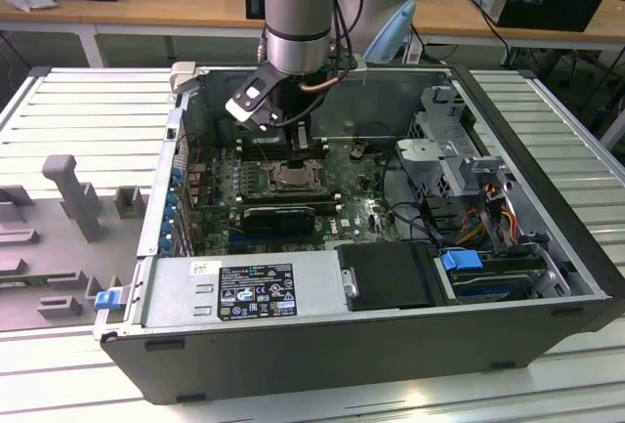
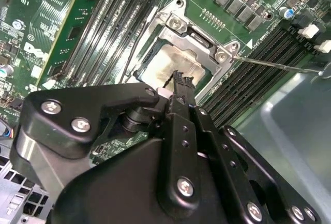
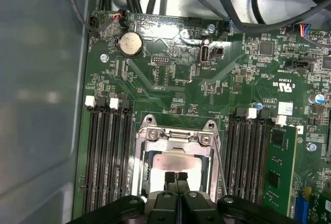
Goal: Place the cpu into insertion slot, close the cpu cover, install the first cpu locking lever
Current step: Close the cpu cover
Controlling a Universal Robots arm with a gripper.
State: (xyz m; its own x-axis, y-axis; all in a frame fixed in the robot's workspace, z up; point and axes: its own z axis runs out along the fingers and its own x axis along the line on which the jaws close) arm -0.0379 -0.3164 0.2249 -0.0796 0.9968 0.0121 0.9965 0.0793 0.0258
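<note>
The black metal gripper stood over the square dark insertion slot of the green motherboard. Its two serrated fingers were pressed together and held nothing, with their tips at the slot's edge.

The cpu, a flat square chip with a pale, dull metal top, lay seated in the slot. The cpu cover, a thin silvery steel frame, lay flat around the chip's top. A thin bare steel locking lever ran out from one cover corner across the long black memory slots.

White silk-screened lettering marked the board near a round silver coin cell. In the exterior view, a black-and-white printed label sat on the grey sheet-metal computer case, which rested on a pale ribbed worktop.
</note>
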